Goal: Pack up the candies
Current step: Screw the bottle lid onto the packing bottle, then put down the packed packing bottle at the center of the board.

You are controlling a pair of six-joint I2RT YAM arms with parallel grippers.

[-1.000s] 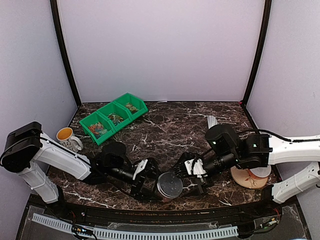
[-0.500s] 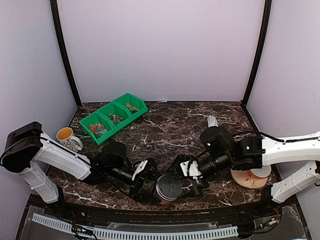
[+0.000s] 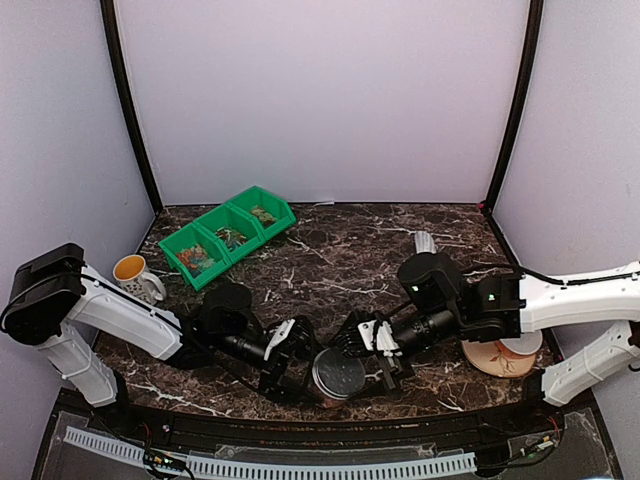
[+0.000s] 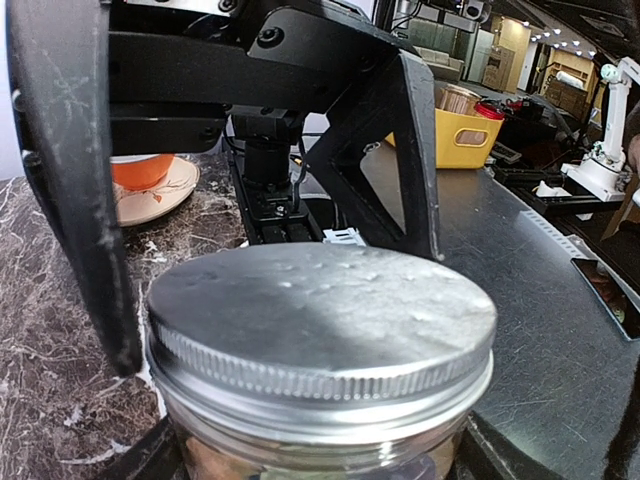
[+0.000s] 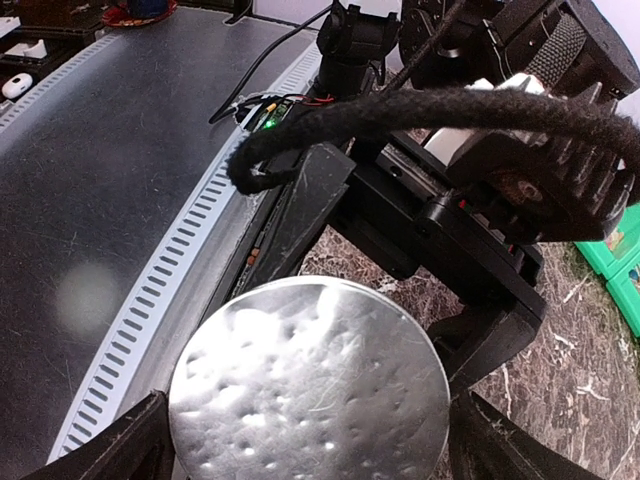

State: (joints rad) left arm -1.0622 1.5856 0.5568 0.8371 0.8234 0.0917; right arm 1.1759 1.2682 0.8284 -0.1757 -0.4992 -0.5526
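Candies (image 3: 198, 258) sit in the green bins (image 3: 245, 200) at the worktop's (image 3: 350, 250) far left, well apart from both arms. Left gripper (image 3: 305, 365) clamps the jar (image 3: 337, 378) at the near edge. Right gripper (image 3: 368, 353) is spread wide, straddling the metal lid (image 4: 320, 320), contact unclear.

Two white-and-black robot arms reach low toward each other from opposite sides, meeting near the front centre. The left arm (image 3: 120, 315) stretches rightward with its wrist almost level. The left gripper (image 3: 298, 362) is clamped around the body of a jar (image 3: 338, 377), holding it tilted. The right arm (image 3: 560, 300) stretches leftward, wrist angled slightly down. The right gripper (image 3: 364, 353) is spread wide, one finger on either side of the jar's lid.
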